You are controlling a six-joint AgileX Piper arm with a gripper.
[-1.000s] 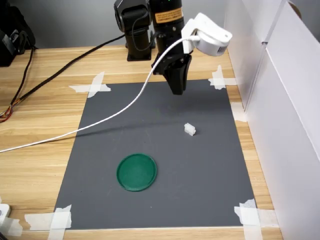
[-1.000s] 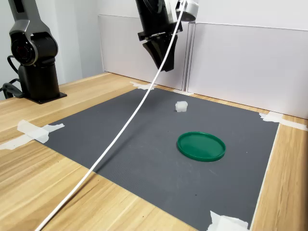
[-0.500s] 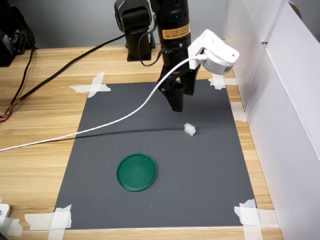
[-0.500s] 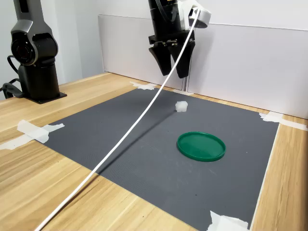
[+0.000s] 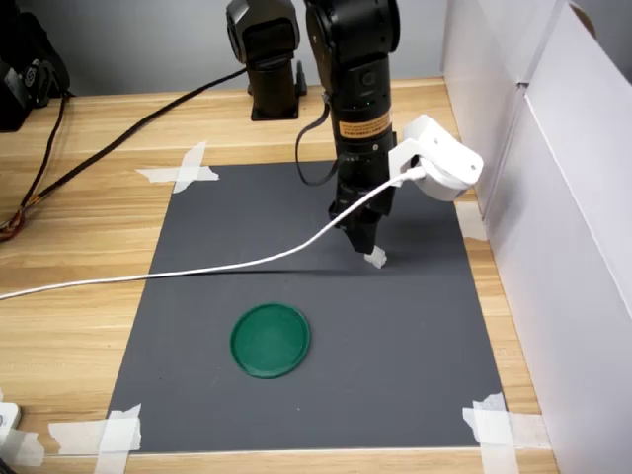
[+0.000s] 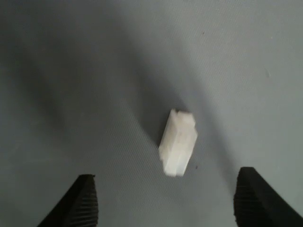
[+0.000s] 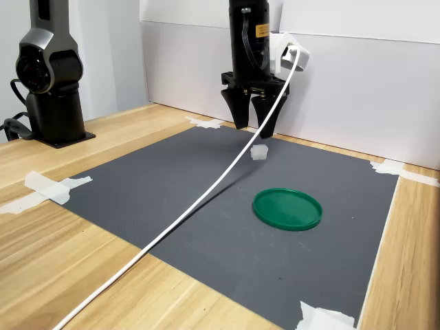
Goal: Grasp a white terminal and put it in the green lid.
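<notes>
The white terminal (image 5: 375,259) (image 7: 258,152) lies on the dark grey mat (image 5: 296,395), a small boxy translucent block. In the wrist view the white terminal (image 6: 178,142) rests just ahead of the gap between the two black fingertips. My gripper (image 5: 362,240) (image 7: 253,130) (image 6: 165,203) hangs open a little above it, pointing straight down and holding nothing. The green lid (image 5: 270,339) (image 7: 287,208), a round flat disc, sits empty on the mat, nearer the front edge in the first exterior view.
A white cable (image 5: 197,269) trails from the white camera housing (image 5: 441,163) across the mat to the first exterior view's left. White wall panels (image 5: 563,247) stand close on the first exterior view's right. Another black arm base (image 7: 51,82) stands at the second exterior view's left. Tape strips (image 5: 494,427) hold the mat's corners.
The arm has come down and forward over the mat until its fingers hang just over the terminal. The fingers have spread apart. The terminal and lid have not moved.
</notes>
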